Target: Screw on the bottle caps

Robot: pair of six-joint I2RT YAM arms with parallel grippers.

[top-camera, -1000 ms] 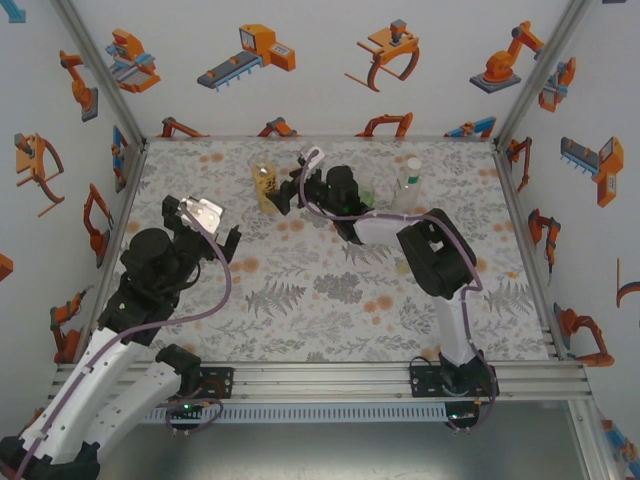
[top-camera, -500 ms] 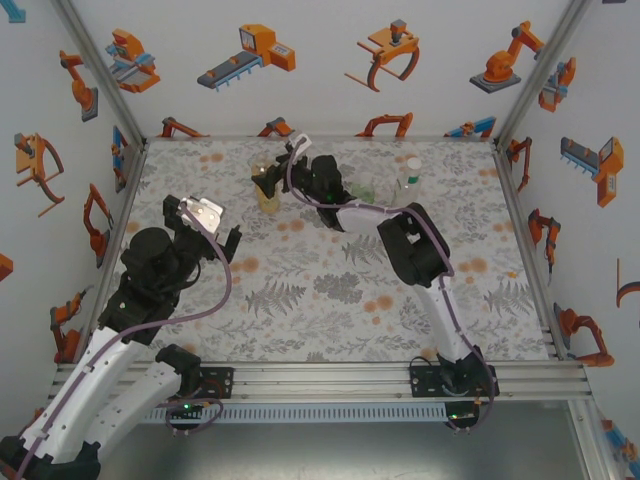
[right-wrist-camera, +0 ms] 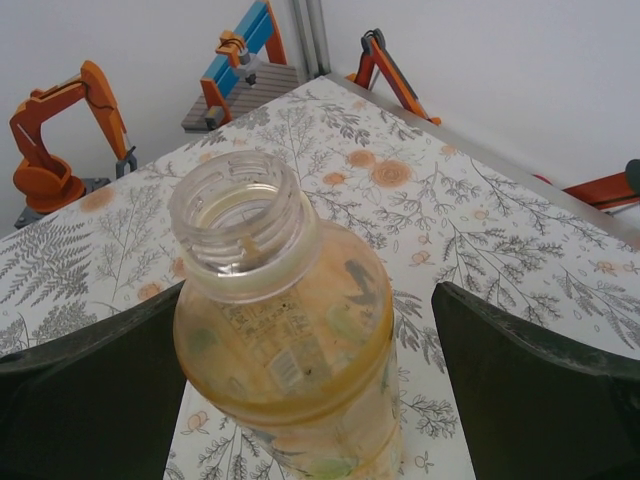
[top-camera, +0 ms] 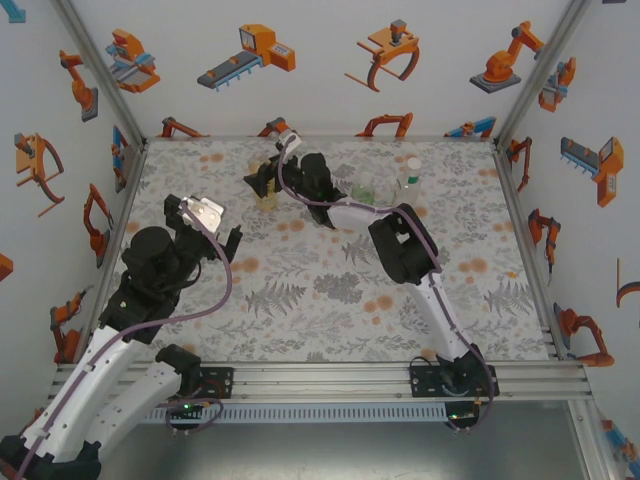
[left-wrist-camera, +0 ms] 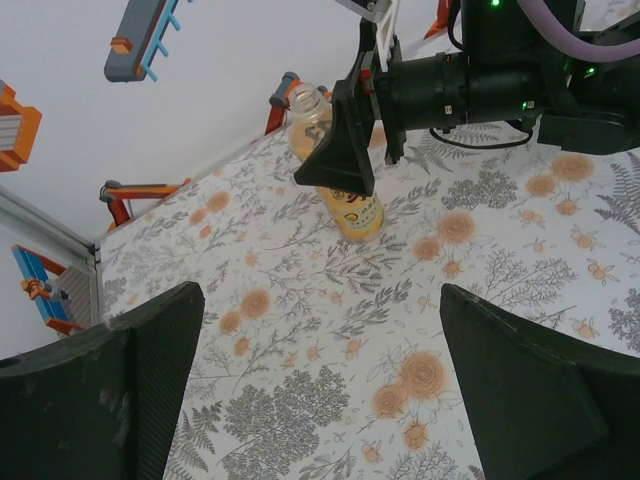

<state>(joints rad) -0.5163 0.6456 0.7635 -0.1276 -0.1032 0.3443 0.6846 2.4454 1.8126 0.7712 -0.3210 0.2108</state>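
Observation:
The tall amber-yellow bottle [right-wrist-camera: 300, 340] stands upright at the back of the cloth with its threaded mouth [right-wrist-camera: 235, 225] uncapped. My right gripper [right-wrist-camera: 310, 390] is open, one dark finger on each side of the bottle, with a gap on the right. From above, the right gripper [top-camera: 262, 180] covers most of that amber bottle [top-camera: 266, 196]. My left gripper [left-wrist-camera: 320, 400] is open and holds nothing; the amber bottle [left-wrist-camera: 345, 200] lies ahead of it. The squat green bottle [top-camera: 364, 189] and the clear green-banded bottle [top-camera: 407, 183], with a whitish cap [top-camera: 413, 163] on top, stand further right.
The floral cloth [top-camera: 330, 290] covers the table inside white walls with an aluminium frame [top-camera: 320, 138]. The right arm [top-camera: 400, 245] stretches diagonally across the middle toward the back left. The left gripper [top-camera: 213, 228] hovers over the left part of the cloth.
The right arm has swung left and toward the back, bringing its open fingers around the amber bottle. The left arm has stayed put.

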